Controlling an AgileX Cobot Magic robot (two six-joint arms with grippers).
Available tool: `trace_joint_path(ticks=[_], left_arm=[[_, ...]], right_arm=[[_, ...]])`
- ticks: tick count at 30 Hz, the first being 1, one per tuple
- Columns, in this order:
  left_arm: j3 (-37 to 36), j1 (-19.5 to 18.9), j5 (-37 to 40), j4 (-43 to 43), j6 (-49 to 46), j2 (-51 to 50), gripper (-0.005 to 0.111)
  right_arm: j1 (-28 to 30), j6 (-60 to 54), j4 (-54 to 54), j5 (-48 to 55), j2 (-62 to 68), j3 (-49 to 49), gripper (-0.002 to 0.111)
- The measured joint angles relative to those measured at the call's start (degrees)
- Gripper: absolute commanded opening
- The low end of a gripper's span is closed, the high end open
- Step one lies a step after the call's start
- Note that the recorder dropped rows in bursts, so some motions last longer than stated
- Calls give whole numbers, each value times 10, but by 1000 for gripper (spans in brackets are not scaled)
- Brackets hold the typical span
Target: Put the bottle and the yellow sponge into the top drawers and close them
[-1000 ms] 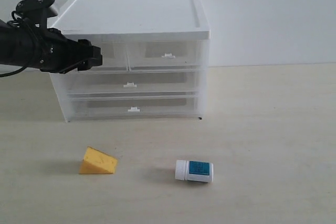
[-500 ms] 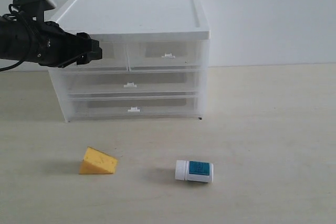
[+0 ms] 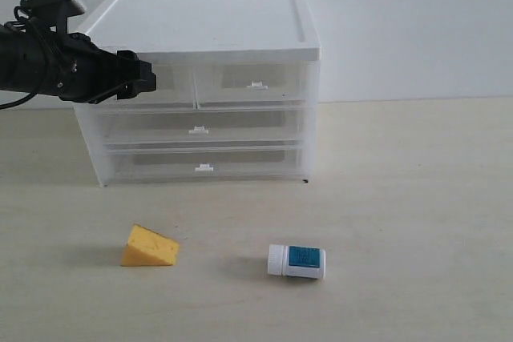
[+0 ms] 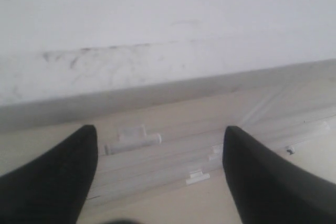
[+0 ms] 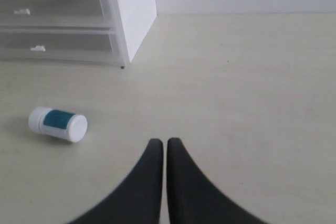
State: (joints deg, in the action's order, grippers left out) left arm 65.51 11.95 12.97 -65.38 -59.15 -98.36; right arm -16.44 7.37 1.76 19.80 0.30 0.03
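On table [image 3: 417, 198]: bottle [image 3: 296, 261], yellow sponge [image 3: 149, 247]; top drawers [image 3: 255, 84] shut.

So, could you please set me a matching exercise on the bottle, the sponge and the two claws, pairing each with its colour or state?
1. bottle
2. sponge
3. left claw
4. right claw

A. open
B. yellow wedge
C. shut
D. white, lying on its side

Pairs: 1-D, 2-B, 3-A, 4-C
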Motion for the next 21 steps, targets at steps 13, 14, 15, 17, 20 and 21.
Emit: trace_joint_path(ticks=[13,14,15,17,20,21], left_arm=[[0,0,1,15,0,0,64],[0,0,1,15,0,0,64],[0,0,1,15,0,0,64],[0,0,1,16,0,0,64],[0,0,1,20,0,0,64],[0,0,1,20,0,0,64]], right_arm=[[0,13,-2,-183,0,0,0],[0,36,-7,-192,0,0,0],[0,67,-18,-198,0,0,0],[0,178,-49,-214,0,0,0],[0,305,-73,-238,0,0,0],[0,330,-77,-245,0,0,0]])
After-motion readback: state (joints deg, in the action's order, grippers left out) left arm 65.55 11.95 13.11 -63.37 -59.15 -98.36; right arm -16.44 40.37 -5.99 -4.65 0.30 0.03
